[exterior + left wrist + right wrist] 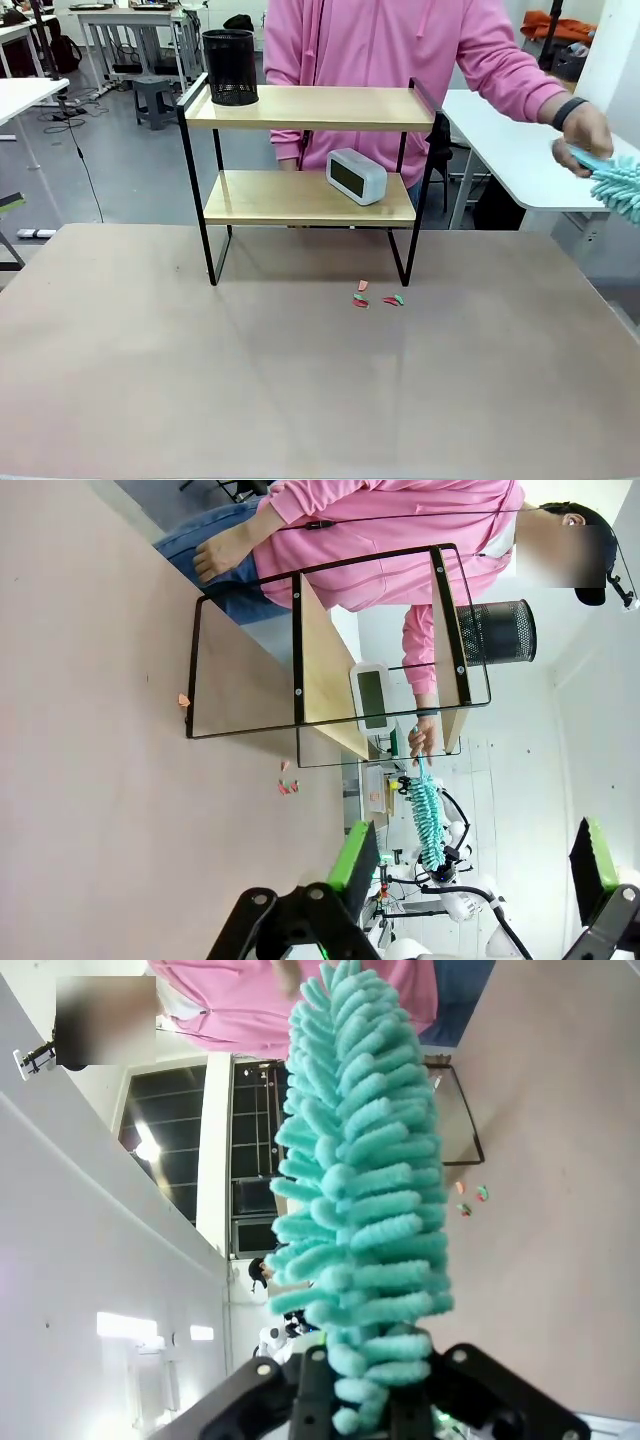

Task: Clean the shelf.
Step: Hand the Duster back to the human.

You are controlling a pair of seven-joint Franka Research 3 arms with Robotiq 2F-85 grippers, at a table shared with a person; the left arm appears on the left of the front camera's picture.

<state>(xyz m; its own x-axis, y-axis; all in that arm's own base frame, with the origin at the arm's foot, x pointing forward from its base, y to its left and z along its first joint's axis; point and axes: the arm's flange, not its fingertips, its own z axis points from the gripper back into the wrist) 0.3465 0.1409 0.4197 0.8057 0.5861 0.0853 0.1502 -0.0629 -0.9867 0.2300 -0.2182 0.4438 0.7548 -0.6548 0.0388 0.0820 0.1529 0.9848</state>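
Right claw [370,1410]: its fingers are squeezed together on the fluffy duster [365,1190], which sticks straight out from the claw
Person's hand [583,140]: it holds the far end of the duster, so both have hold of it now
Left claw [480,880]: its green pads [357,858] stand wide apart with nothing between them
Shelf [312,108]: it stands on the surface [300,380], well ahead of both claws, off past the duster's tip
How the shelf handles: I think it is stiff and light, with thin legs, so a hard push could slide or tip it
On the shelf: a black mesh cup [230,66] on the top board and a small clock [356,176] on the lower board; both look easy to knock over
Where to hold: not the shelf; I would keep the grip low on the duster, which looks soft and bendy
Bits [378,297]: small red and green scraps lie on the surface in front of the shelf's legs
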